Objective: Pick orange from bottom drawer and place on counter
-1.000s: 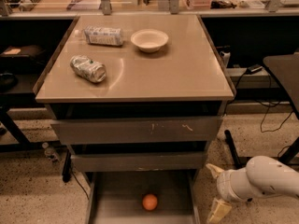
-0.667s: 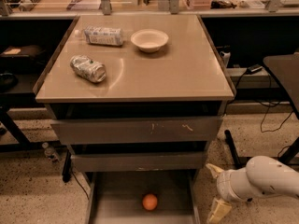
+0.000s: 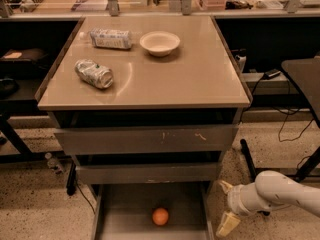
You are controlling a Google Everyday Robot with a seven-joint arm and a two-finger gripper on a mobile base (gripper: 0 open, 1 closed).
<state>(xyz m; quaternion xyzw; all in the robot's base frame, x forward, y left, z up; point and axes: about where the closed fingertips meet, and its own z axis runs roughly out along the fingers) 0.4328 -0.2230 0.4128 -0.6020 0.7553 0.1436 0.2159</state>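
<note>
The orange (image 3: 160,216) lies on the flat grey floor of the open bottom drawer (image 3: 125,219), near the middle. The counter (image 3: 165,74) is the tan top of the grey cabinet above. My gripper (image 3: 226,206) is low at the right, just outside the drawer's right wall and about level with the orange; its cream fingertips (image 3: 227,225) stand apart, and it holds nothing. The white arm (image 3: 280,194) comes in from the right edge.
On the counter are a white bowl (image 3: 160,43), a crushed can (image 3: 94,73) and a lying plastic bottle (image 3: 111,38). Two wider grey drawers (image 3: 145,139) stick out above the bottom one. Cables and a dark table (image 3: 302,79) are at the right.
</note>
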